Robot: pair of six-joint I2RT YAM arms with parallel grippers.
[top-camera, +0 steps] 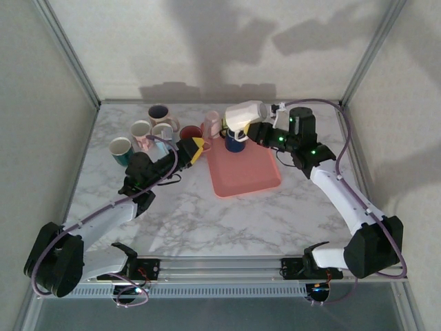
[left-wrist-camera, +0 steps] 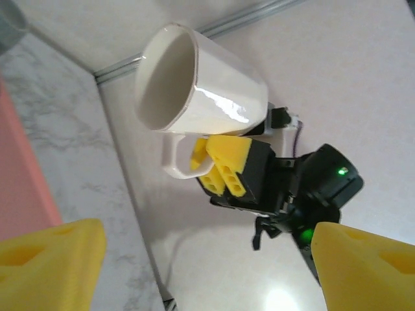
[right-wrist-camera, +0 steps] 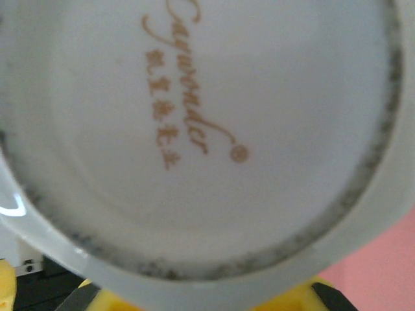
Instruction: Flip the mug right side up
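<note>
Open bench [top-camera: 207, 221] left on near side of both claws, walls close behind. White mug [top-camera: 247, 112] held in air by right claw [left-wrist-camera: 219, 165], closed on handle; mug tipped on side, mouth turned toward left claw [top-camera: 196, 148]. Left claw spread wide, nothing held, red mug [top-camera: 189, 133] just beside. Blue mug [top-camera: 235, 143] below right claw at far edge of pink tray [top-camera: 248, 176]

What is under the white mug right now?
A blue mug at the far end of the tray, seen in the top view. The white mug, held on its side by the right end effector, covers the blue mug's top, so its contents are hidden.
</note>
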